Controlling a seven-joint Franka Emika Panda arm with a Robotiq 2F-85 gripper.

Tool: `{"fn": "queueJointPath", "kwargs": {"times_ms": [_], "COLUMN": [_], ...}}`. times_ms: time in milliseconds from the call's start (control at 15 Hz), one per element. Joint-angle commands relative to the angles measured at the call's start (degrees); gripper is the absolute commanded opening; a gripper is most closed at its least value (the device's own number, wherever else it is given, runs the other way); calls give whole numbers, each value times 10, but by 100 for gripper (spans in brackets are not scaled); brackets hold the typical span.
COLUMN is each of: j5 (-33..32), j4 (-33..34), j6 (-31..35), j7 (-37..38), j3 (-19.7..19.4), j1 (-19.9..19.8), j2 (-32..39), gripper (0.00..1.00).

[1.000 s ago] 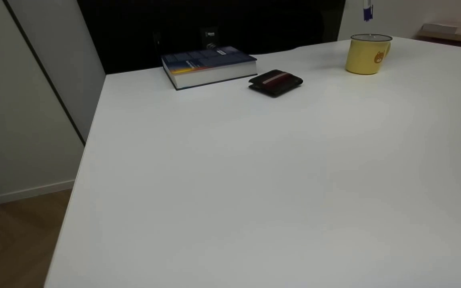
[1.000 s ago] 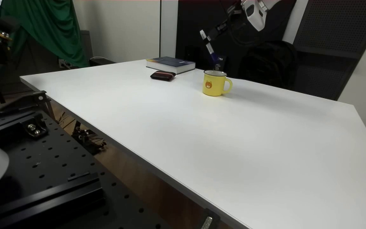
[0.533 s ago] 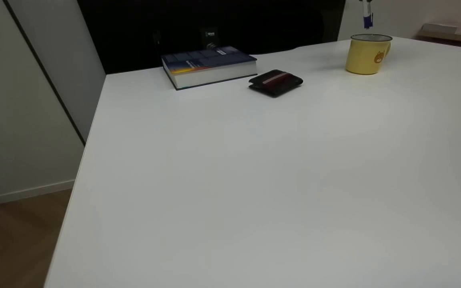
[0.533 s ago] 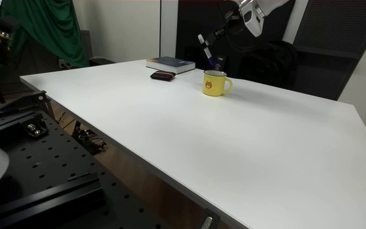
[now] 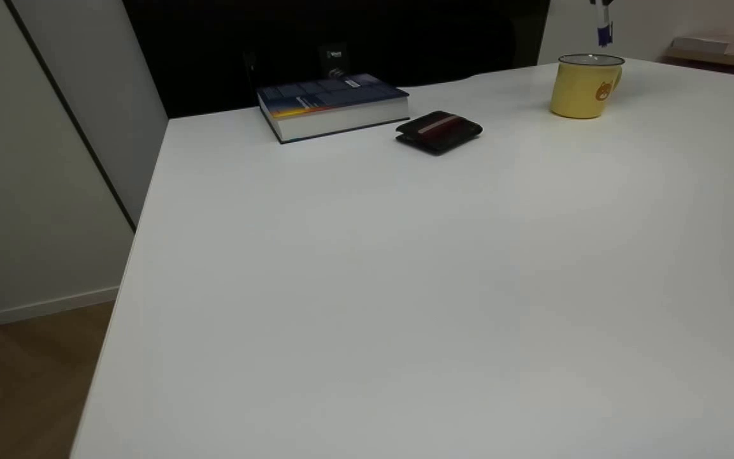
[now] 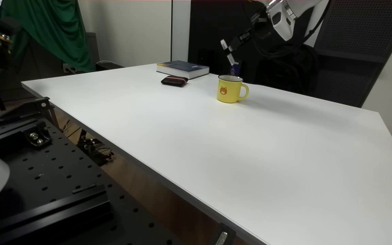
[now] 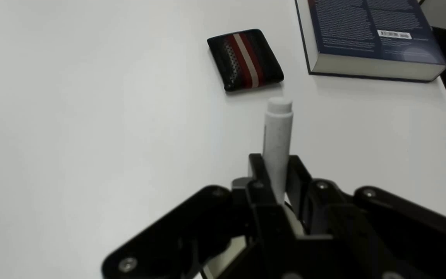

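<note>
Below the marker point(image 7: 278, 131), a white table point(image 6: 216, 153), a green curtain point(image 6: 54, 34) beyond.

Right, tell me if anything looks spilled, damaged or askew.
Nothing stands out: the yellow mug is upright, the book and wallet lie on the table, and the gripper holds the marker at a slant.
</note>
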Motion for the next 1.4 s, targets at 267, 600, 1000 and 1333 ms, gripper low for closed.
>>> {"fn": "queueJointPath", "kwargs": {"times_ms": [267, 600, 1000, 1333], "j5": [48, 45, 42, 43], "j4": [-17, -8, 6, 16], "j6": [4, 10, 19, 21], "j7": [-40, -49, -70, -84], "j3": [-16, -16, -13, -10], "j1": [-12, -7, 1, 7], "j2": [27, 35, 48, 63], "gripper": [4, 4, 4, 4]}}
